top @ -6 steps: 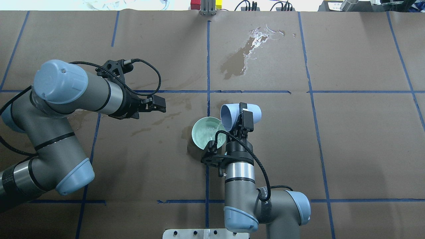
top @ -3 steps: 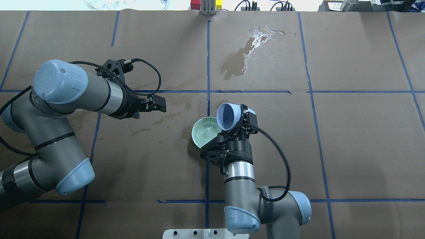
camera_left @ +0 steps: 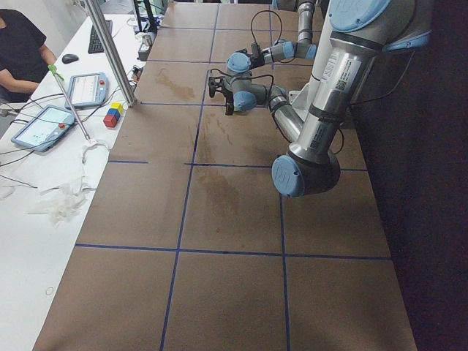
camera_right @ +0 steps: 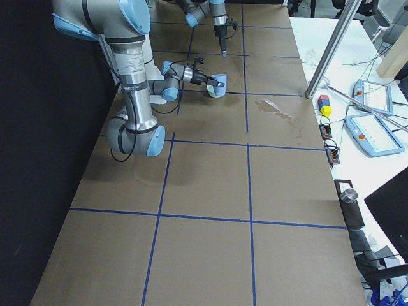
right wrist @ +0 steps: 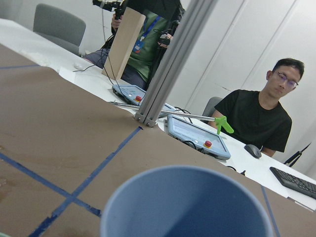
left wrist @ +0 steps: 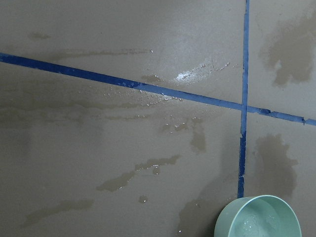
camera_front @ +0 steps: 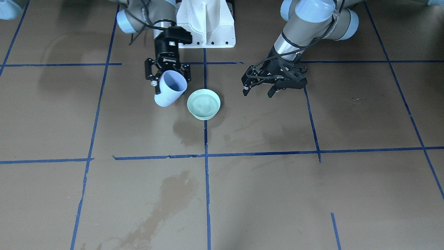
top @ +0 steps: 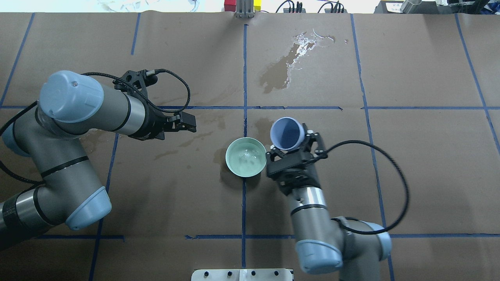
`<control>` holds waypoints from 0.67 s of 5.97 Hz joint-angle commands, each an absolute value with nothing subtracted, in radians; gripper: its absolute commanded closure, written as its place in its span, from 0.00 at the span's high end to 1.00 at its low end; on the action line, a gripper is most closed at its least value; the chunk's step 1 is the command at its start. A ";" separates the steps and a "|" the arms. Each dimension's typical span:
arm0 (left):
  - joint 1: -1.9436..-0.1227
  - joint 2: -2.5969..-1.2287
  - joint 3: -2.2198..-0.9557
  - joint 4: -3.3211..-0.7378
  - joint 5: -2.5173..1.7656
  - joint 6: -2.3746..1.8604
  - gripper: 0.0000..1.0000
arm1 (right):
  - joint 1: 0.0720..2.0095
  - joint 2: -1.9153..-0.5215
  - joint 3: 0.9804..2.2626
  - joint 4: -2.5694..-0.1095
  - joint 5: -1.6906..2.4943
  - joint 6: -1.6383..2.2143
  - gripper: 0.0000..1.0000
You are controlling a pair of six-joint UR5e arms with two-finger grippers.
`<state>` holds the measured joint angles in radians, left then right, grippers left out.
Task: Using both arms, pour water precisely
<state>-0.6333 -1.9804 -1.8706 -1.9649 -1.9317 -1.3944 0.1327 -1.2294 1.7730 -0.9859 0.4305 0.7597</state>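
A pale green bowl point(top: 246, 157) stands on the brown paper at mid-table, with rippled water point(top: 247, 154) in it. It also shows in the front view point(camera_front: 203, 104) and at the lower edge of the left wrist view point(left wrist: 257, 218). My right gripper point(top: 293, 153) is shut on a lavender-blue cup point(top: 287, 134) and holds it tilted, mouth up, just right of the bowl and off the table. The cup point(camera_front: 170, 89) looks empty, and its rim shows at the lower middle of the right wrist view point(right wrist: 187, 205). My left gripper point(camera_front: 258, 92) hangs open and empty to the left of the bowl, apart from it.
A wet spill stain point(top: 287, 66) lies on the far side of the table. Small wet patches point(left wrist: 148, 165) lie between the left gripper and the bowl. The white pedestal point(camera_front: 206, 24) is at the robot's edge. An operator point(right wrist: 266, 113) sits beyond the far edge.
My right gripper has turned the cup from tipped over the bowl back to mouth-up and has swung right, off the bowl. The left arm has not moved.
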 commanded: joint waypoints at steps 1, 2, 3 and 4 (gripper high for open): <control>-0.627 -1.982 -1.868 -1.964 -1.933 -1.394 1.00 | 0.153 -1.444 1.856 -0.788 0.452 0.934 0.14; -0.623 -1.986 -1.864 -1.963 -1.931 -1.393 1.00 | 0.170 -1.597 1.862 -0.629 0.474 0.945 0.15; -0.623 -1.988 -1.864 -1.963 -1.931 -1.393 1.00 | 0.195 -1.721 1.861 -0.520 0.501 1.031 0.14; -0.623 -1.988 -1.864 -1.963 -1.931 -1.393 1.00 | 0.251 -1.856 1.861 -0.426 0.573 1.069 0.15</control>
